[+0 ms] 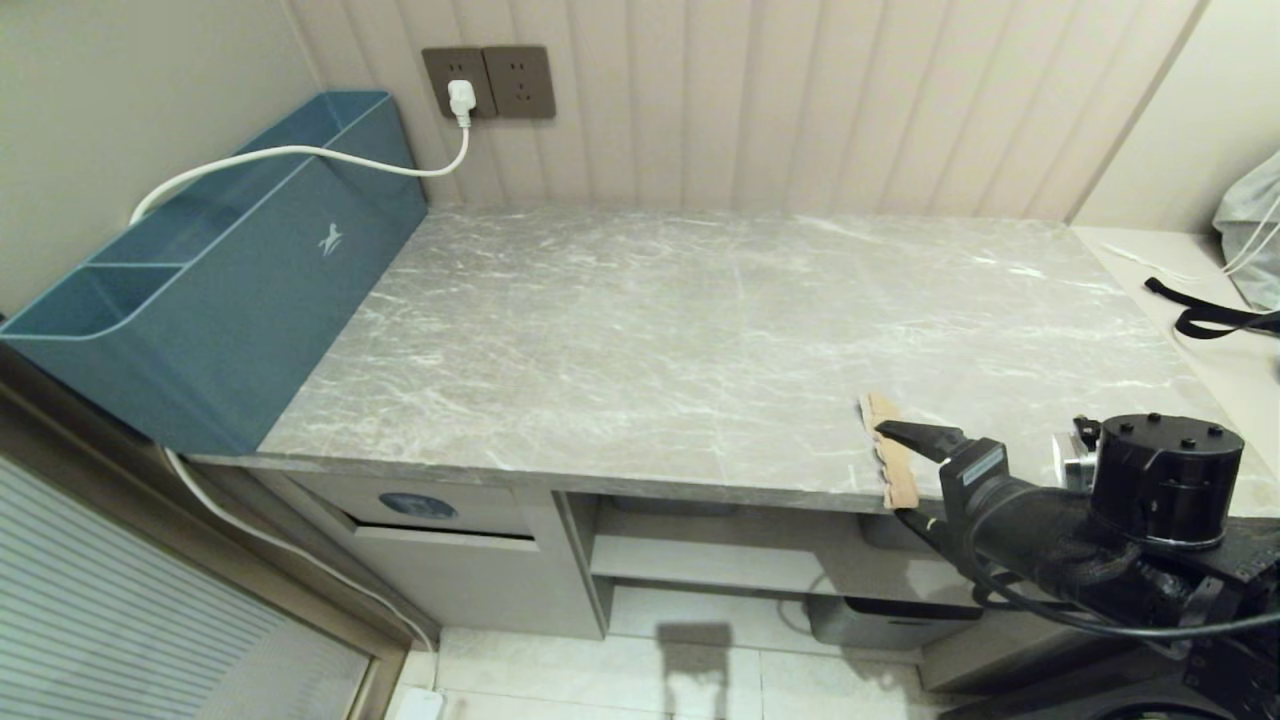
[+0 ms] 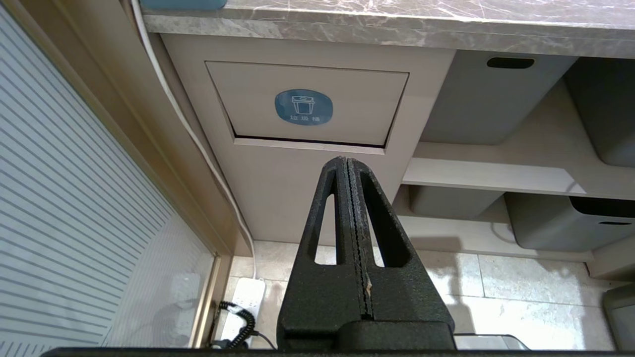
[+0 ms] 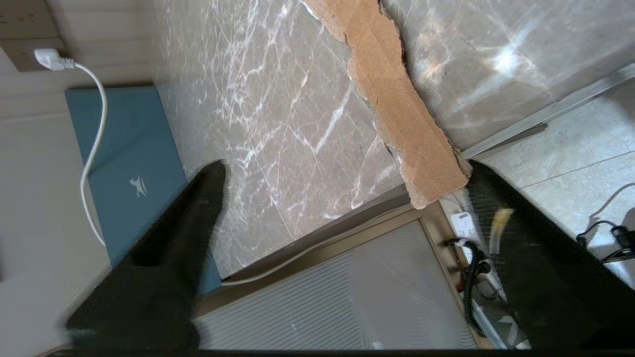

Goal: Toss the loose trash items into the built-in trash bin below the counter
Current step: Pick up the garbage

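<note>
So from the head view, the only scrap I can spot is a long torn strip of brown cardboard (image 1: pixel 890 450) lying on the wide grey marble-look counter (image 1: pixel 640 330), right at the front edge on the robot's right side, with its near end poking out over the lip. The right gripper (image 1: pixel 905 480) is right up against that strip, coming in from the right, one black finger over the slab and the other below the edge, so the strip's long axis runs across the gap between them. The beige built-in trash bin with the round blue sticker (image 1: pixel 418 506) sits under the counter's left end, well apart from the strip, below a long blue-teal plastic box (image 1: pixel 230 290). Left wrist view: the left gripper (image 2: pixel 351 163) is clamped nearly closed on what looks like a tiny thin bit, hanging in front of the bin flap (image 2: pixel 307 104), nowhere near the cardboard. Right wrist view: jaws spread wide, nothing held, the strip's overhanging tip (image 3: pixel 426 168) sitting between the fingers, nearer one of them. I'd say the right arm is clearly the one for this grab.
</note>
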Tool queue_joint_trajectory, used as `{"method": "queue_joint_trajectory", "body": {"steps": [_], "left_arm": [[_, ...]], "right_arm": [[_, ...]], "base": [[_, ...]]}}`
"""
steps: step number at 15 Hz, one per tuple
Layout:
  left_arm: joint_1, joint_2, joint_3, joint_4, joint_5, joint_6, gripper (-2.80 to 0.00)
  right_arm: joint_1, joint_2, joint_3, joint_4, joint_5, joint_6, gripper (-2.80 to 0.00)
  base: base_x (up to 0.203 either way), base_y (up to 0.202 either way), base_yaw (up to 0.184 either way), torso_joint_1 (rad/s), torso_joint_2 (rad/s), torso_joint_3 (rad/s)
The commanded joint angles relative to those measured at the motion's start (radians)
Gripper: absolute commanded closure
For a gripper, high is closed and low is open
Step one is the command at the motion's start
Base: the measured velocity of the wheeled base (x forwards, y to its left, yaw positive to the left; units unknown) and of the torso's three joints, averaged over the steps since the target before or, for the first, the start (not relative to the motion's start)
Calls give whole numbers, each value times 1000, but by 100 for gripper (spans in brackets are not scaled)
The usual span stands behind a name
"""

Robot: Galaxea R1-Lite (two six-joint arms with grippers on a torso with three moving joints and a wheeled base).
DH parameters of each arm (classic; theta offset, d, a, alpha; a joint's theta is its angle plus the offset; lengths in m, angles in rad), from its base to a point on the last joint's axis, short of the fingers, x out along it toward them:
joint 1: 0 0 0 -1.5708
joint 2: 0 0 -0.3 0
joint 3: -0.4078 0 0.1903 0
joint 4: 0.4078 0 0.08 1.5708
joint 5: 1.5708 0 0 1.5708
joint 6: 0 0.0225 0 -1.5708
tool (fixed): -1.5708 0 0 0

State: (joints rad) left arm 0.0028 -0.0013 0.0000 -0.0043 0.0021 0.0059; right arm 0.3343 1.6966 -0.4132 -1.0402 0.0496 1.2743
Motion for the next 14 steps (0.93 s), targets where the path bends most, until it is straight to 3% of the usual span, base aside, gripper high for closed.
{"method": "queue_joint_trajectory", "body": {"steps": [1, 14], "left_arm": [[0, 0, 2, 0, 1, 0, 0], [0, 0, 2, 0, 1, 0, 0]], "right_arm": [[0, 5, 1, -6, 3, 8, 0], [0, -19, 34, -6, 1, 4, 0]], "base": [[0, 0, 0, 0, 0, 0], [0, 0, 0, 0, 0, 0]]}}
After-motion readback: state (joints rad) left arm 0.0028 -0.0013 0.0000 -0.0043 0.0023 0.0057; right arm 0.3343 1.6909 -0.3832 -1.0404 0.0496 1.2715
